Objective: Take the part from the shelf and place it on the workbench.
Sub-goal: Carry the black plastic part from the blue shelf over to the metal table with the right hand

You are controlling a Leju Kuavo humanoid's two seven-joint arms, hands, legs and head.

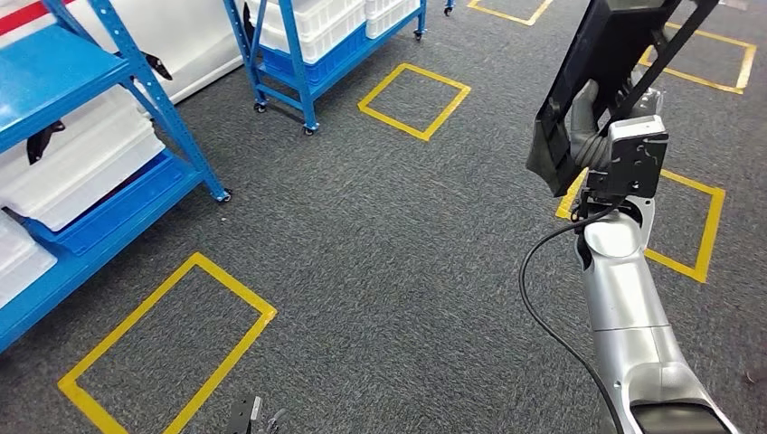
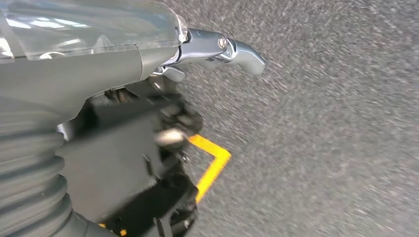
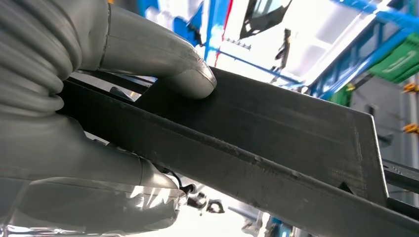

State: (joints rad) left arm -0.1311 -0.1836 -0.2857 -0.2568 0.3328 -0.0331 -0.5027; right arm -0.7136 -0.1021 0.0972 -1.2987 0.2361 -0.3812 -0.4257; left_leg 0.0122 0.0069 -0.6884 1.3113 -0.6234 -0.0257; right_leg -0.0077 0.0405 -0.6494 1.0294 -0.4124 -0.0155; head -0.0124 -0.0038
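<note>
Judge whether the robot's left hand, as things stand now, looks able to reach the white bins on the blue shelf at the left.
Probably not yet. The left hand hangs low over the grey carpet near a yellow floor marking, while the white bins sit on the blue shelf across open floor. Nothing blocks the way; the gap itself looks too wide.

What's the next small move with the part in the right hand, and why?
Probably keep the grip and carry on turning toward the workbench. The right hand holds the black part raised above grey carpet, its thumb pressing on the part's flat face. The blue shelves lie to the left, and the floor ahead bears yellow floor markings, so releasing here would drop it.
</note>
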